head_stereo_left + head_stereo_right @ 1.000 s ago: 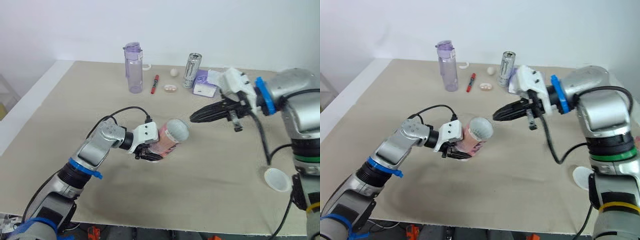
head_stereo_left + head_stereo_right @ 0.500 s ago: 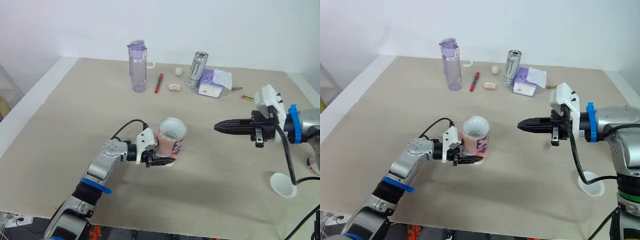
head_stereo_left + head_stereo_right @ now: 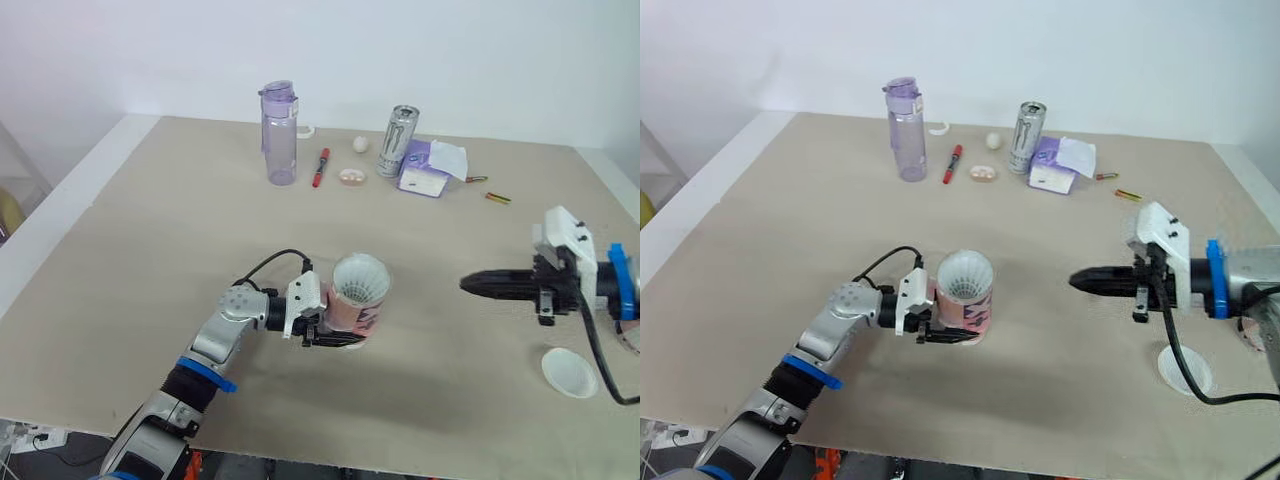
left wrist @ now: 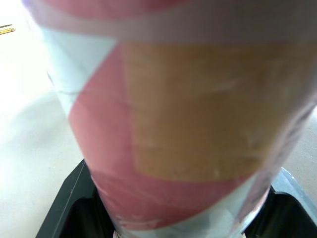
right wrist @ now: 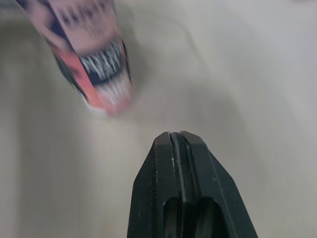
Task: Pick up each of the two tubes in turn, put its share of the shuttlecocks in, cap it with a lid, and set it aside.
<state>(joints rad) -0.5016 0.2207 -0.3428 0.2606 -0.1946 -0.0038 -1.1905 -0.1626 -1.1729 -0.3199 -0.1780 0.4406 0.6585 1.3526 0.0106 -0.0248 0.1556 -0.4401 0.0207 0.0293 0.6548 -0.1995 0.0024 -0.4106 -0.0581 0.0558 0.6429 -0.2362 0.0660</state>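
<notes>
A pink and white tube (image 3: 356,312) stands upright near the table's middle, its open mouth showing the white feathers of a shuttlecock (image 3: 360,281). My left gripper (image 3: 332,336) is shut on the tube's lower part, and in the left wrist view the black fingers (image 4: 69,208) flank the tube (image 4: 188,124). My right gripper (image 3: 472,285) hovers shut and empty to the right of the tube, pointing at it from a distance. Its two fingers (image 5: 171,148) are pressed together in the right wrist view. A white lid (image 3: 568,372) lies on the table under my right arm.
Along the far edge stand a purple water bottle (image 3: 280,134), a red pen (image 3: 320,167), a small white ball (image 3: 360,144), a drink can (image 3: 398,141) and a purple and white box (image 3: 424,172). Small pencils (image 3: 497,197) lie to the right of these.
My right gripper has drawn back to the right, away from the tube. My left gripper has turned the tube from tilted to upright and moved it a little across the table.
</notes>
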